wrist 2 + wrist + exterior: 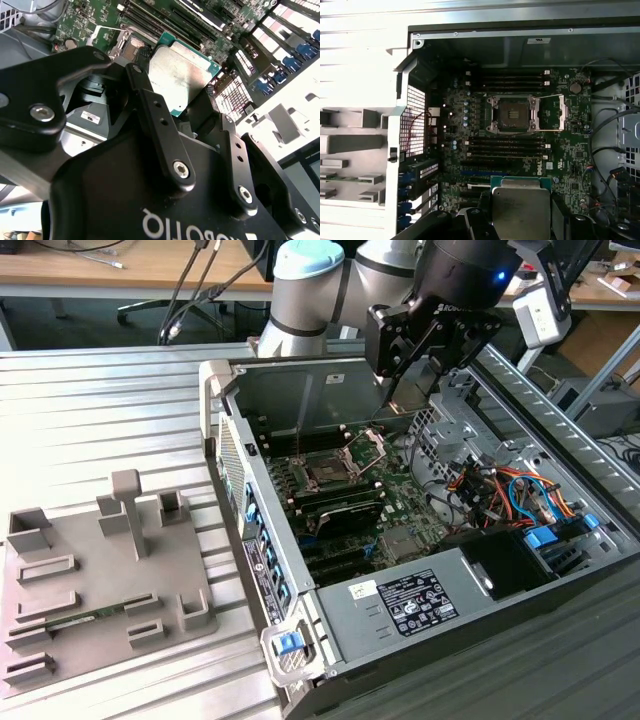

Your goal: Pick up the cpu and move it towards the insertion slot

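Now, carry step: gripper [192, 112] clamped on cpu [181, 77], chip held clear above motherboard [570, 165] inside open case [330, 640]. Insertion slot [512, 114] open, retaining plate swung aside, chip near but not over it. Next move calls for squaring chip over socket, descending gently.

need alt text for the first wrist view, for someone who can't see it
Looking down into an open computer case, the tool holds the cpu, silvery face toward the camera, above the green motherboard. Farther on, the insertion slot sits open and empty, its retaining plate swung aside. A grey plastic tray lies outside the case.
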